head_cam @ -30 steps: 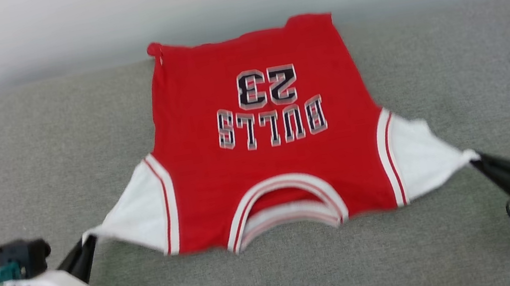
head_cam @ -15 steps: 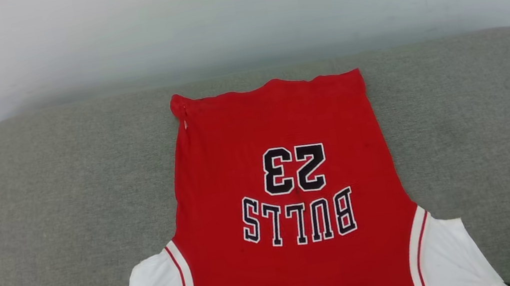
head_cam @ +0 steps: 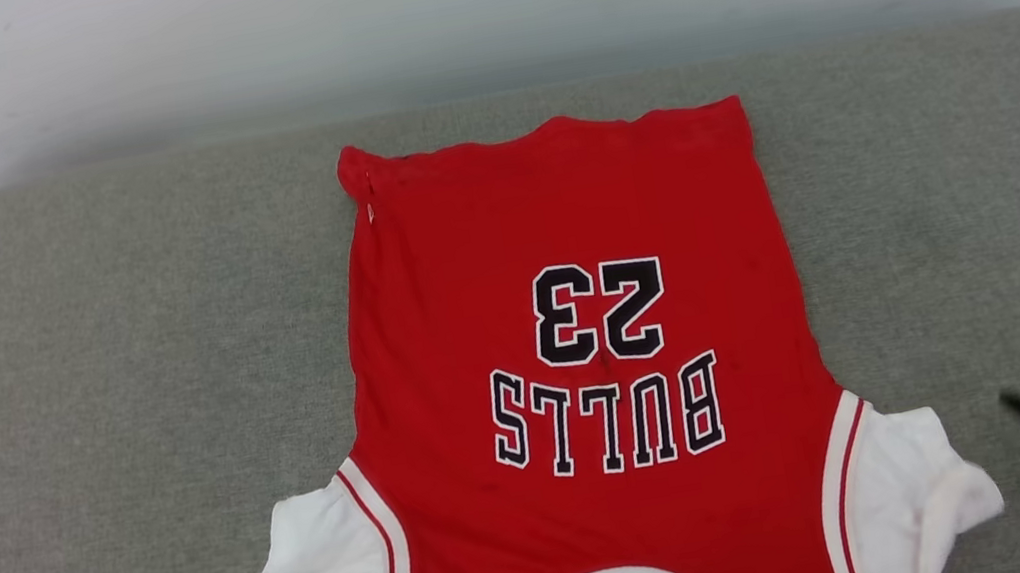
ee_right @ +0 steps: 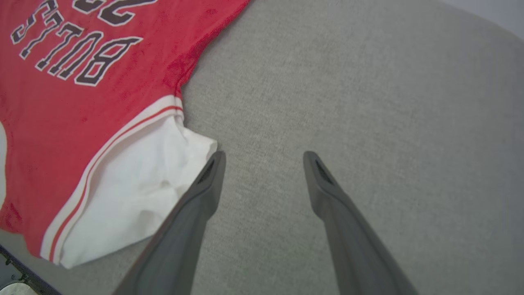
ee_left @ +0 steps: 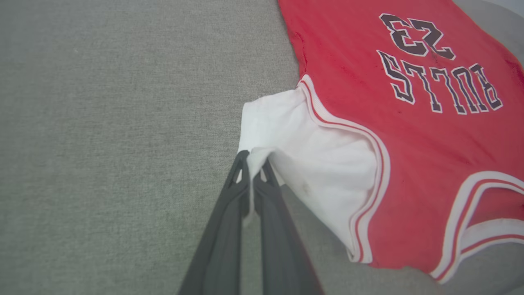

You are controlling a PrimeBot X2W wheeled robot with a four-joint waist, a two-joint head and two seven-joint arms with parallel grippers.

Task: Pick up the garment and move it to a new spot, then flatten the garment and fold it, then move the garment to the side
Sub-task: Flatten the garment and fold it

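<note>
I see the garment (head_cam: pixel 563 238) lying flat on the grey cushion (head_cam: pixel 123 334), my left pincer (ee_left: pixel 254 157) clamped on its white sleeve tip (ee_left: pixel 262 153), my right pincer (ee_right: pixel 262 157) spread wide, empty, beside the other sleeve (ee_right: pixel 135 184).

Red garment (head_cam: pixel 561 218), white sleeves, striped trim

- so the base is a grey-green fabric cushion (head_cam: pixel 73 342) with rounded far corners
- red garment (head_cam: pixel 565 248) lies mostly flat across the cushion's middle, lettering up, hem toward the cushion's far edge, white sleeves toward its near edge
</note>
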